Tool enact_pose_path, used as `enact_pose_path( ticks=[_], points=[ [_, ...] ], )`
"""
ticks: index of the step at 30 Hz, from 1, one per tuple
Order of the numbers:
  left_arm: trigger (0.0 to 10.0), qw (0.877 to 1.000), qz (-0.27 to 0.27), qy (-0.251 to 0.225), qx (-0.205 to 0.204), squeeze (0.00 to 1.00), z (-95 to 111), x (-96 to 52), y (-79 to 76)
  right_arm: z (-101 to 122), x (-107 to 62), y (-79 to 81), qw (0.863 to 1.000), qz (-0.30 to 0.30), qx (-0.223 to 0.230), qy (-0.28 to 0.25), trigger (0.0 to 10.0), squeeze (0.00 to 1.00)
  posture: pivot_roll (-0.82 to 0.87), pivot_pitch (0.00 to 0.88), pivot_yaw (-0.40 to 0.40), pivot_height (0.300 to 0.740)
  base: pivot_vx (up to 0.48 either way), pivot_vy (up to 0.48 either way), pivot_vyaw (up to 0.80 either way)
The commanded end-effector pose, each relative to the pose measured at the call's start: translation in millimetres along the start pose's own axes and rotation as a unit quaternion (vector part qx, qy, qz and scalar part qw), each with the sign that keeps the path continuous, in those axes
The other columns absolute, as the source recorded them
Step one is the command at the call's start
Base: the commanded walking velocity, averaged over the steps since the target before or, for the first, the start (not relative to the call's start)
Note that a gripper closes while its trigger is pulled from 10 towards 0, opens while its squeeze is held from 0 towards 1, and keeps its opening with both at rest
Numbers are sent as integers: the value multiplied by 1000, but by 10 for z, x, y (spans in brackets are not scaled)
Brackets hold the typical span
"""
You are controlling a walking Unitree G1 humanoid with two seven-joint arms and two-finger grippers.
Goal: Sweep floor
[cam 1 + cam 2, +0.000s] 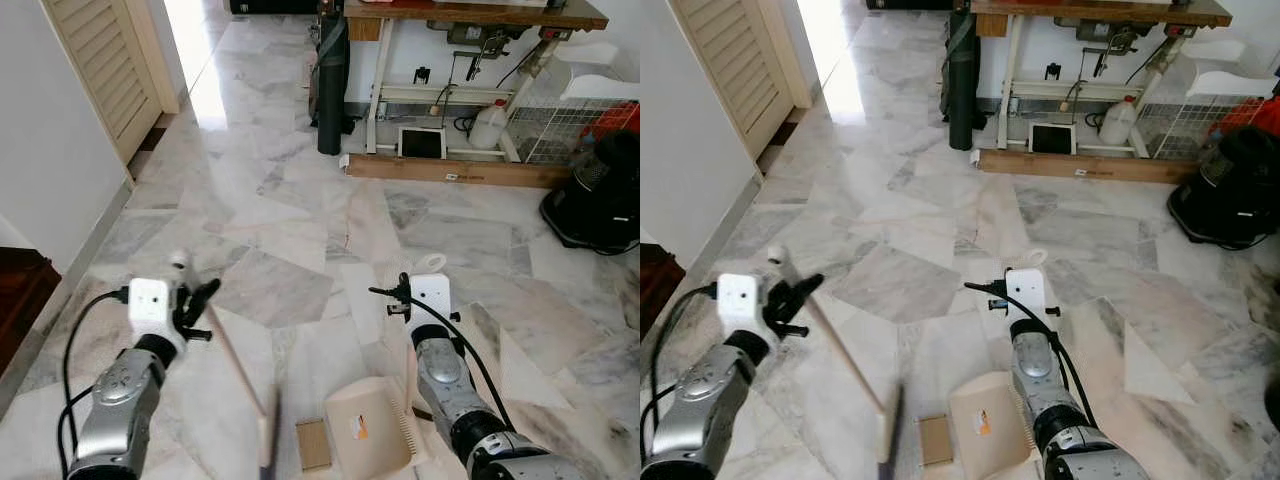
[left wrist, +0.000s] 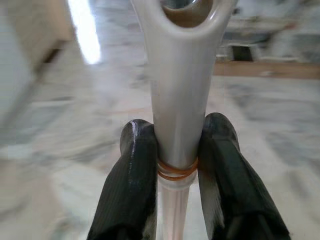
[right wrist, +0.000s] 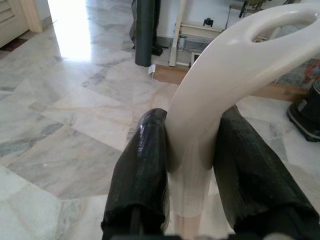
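My left gripper (image 1: 197,303) is shut on the pale handle of a broom (image 1: 232,358). The handle slants down to the right, to the brush head (image 1: 268,438) on the marble floor. In the left wrist view the two black fingers (image 2: 132,170) clamp the handle (image 2: 179,95) just above an orange band. My right gripper (image 3: 192,137) is shut on the curved cream handle (image 3: 210,85) of a beige dustpan (image 1: 362,428), which rests on the floor in front of me. A small brown cardboard piece (image 1: 313,444) lies between the brush head and the dustpan's edge.
A white wall (image 1: 40,150) and a louvred door (image 1: 105,60) run along the left. Far ahead stand a work table (image 1: 470,15), a dark upright roll (image 1: 331,80), a white jug (image 1: 488,126) and a wooden board (image 1: 450,170). A black appliance (image 1: 598,190) sits at the right.
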State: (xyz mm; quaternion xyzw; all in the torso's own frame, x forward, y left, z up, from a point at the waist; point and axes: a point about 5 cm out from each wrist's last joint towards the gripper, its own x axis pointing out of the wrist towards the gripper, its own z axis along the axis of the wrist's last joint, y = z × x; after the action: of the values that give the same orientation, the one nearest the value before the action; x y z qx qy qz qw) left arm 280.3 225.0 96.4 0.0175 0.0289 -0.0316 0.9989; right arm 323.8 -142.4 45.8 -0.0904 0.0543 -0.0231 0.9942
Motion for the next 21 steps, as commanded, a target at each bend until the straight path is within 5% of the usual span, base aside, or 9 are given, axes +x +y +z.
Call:
enact_pose_path(
  ticks=[1, 12, 18, 21],
  points=[
    [10000, 999, 44, 5, 31, 0, 53, -69, 164, -200, -97, 1, 999, -2, -6, 48, 10000, 0, 83, 78, -10, 740, 0, 0, 0],
    [10000, 998, -9, 65, 1, 0, -122, -57, -52, -193, -93, 11, 999, -6, -8, 48, 10000, 0, 85, 77, -5, 740, 0, 0, 0],
    [10000, 990, -31, 89, -103, 0, -137, 87, -252, -202, -92, -16, 999, -11, -11, 51, 10000, 0, 71, 83, -3, 740, 0, 0, 0],
    [10000, 976, -55, 107, -180, 0, -119, 142, -330, -214, -95, -34, 998, -15, -12, 54, 10000, 0, 67, 87, -3, 740, 0, 0, 0]
  ],
)
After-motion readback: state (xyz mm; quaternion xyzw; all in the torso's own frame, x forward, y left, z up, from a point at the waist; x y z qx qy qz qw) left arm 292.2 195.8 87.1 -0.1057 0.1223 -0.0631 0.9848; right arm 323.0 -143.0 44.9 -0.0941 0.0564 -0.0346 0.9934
